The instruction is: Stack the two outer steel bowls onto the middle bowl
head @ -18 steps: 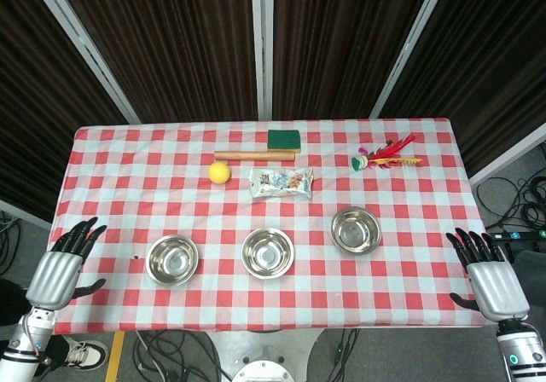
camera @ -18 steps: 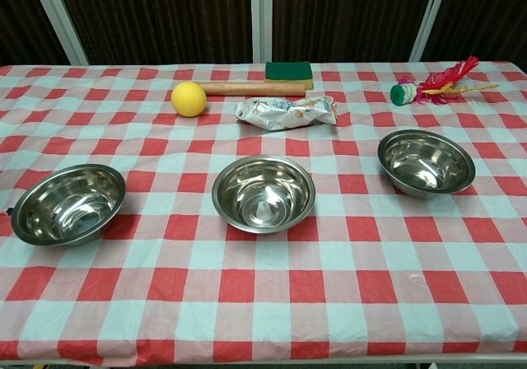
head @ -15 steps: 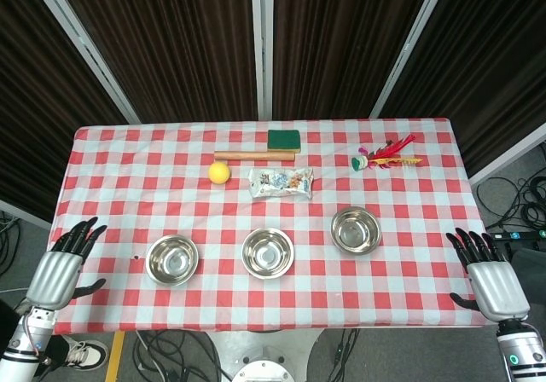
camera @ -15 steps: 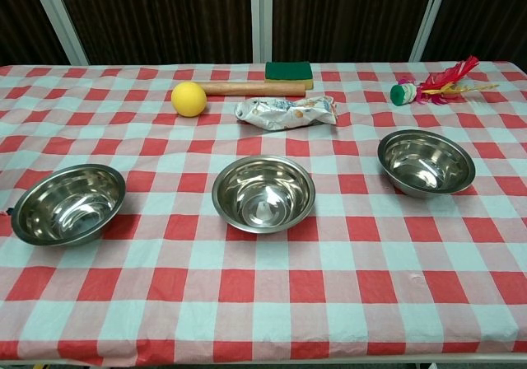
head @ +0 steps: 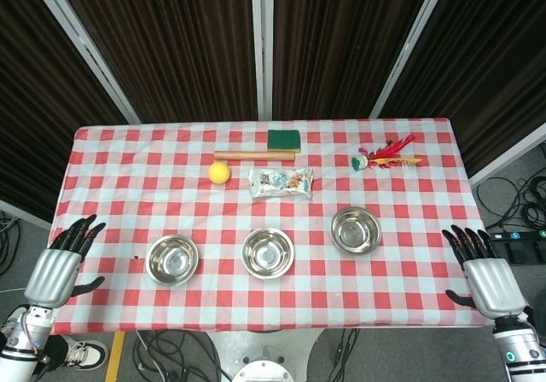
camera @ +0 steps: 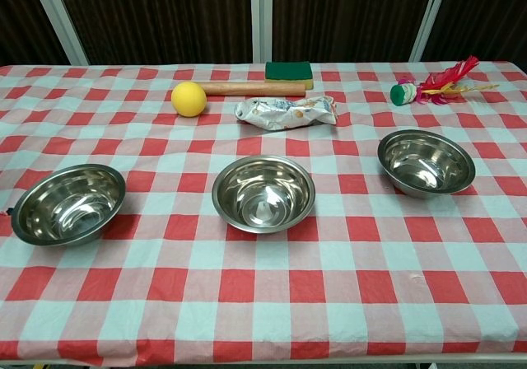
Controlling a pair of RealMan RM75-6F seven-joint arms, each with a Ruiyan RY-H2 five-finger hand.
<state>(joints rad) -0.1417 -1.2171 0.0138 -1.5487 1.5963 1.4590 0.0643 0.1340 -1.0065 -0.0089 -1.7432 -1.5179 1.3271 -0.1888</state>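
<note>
Fingers are open on both hands, holding nothing.
Head view: left hand and right hand are hovering off the table's corners. Chest view: left bowl, middle bowl and right bowl are sitting apart, unstacked.

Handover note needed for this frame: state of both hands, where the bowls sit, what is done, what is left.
Left hand: open, off the table's left edge, holding nothing.
Right hand: open, off the right edge, holding nothing.
Left bowl, middle bowl and right bowl stand apart, upright and empty, along the near side of the table.
Done: nothing stacked.
Left: set both outer bowls into the middle one.
</note>
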